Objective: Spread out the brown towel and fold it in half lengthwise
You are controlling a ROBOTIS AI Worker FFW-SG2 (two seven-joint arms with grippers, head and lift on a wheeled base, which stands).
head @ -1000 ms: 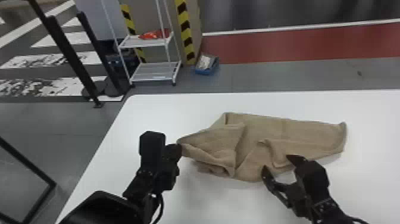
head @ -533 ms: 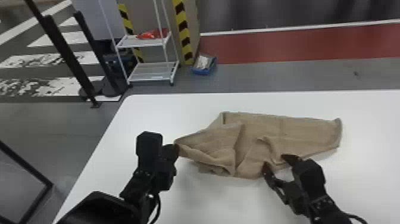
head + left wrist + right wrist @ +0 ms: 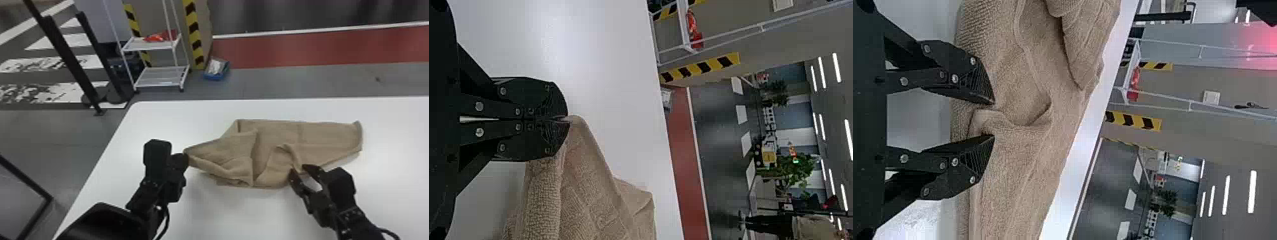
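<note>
The brown towel (image 3: 277, 137) lies crumpled on the white table, its left part folded over and a small ridge near its front edge. At the towel's left corner is my left gripper (image 3: 185, 157); in the left wrist view, the left gripper (image 3: 568, 119) is shut on that corner of the towel (image 3: 594, 192). My right gripper (image 3: 297, 169) stands at the front edge, right of the middle. In the right wrist view, the right gripper (image 3: 993, 119) is open, its fingertips on either side of the raised ridge in the towel (image 3: 1018, 150).
The white table (image 3: 178, 119) has its left edge running beside my left arm. Beyond it on the floor stand a white wire shelf (image 3: 161, 76), a blue box (image 3: 217, 69) and black posts (image 3: 68, 57).
In the head view, the right gripper's fingers have come slightly closer together around the towel's front edge. The left gripper keeps its hold on the corner. The towel looks nearly the same.
</note>
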